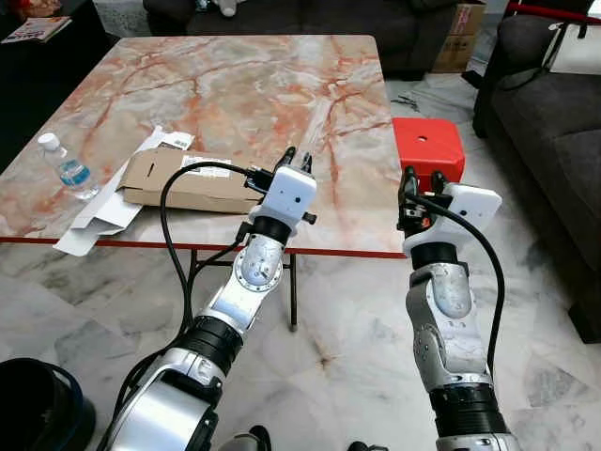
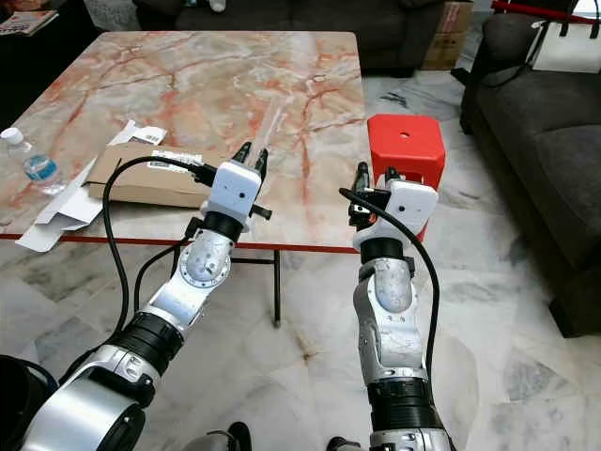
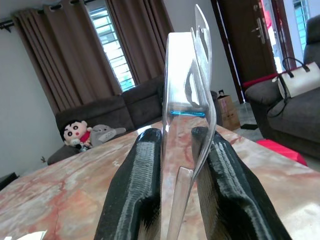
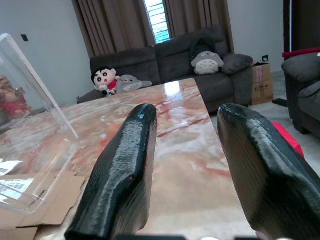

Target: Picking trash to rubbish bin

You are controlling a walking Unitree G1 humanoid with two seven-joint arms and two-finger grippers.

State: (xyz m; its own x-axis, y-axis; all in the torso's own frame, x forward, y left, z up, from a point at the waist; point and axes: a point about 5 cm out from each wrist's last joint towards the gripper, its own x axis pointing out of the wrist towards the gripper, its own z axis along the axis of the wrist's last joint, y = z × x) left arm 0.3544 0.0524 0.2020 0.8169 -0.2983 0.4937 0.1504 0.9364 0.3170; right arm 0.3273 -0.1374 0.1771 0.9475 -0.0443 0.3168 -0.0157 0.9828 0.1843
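One clear, flimsy plastic package pinched in left claw; right claw spread, unladen.

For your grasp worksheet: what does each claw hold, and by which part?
Left claw pinches the near end of a clear plastic package, held above the table. Right claw is open, holding nothing.

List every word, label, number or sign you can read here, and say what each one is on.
No text can be read.
White shipping label on the flattened brown cardboard box: print too small.
Blue label on the clear plastic water bottle: blurred.
White printed papers beside the box: barcode-like marks, illegible.
Magazine on the dark stand: cover blurred.
Clear plastic packaging in the left tool: no print.
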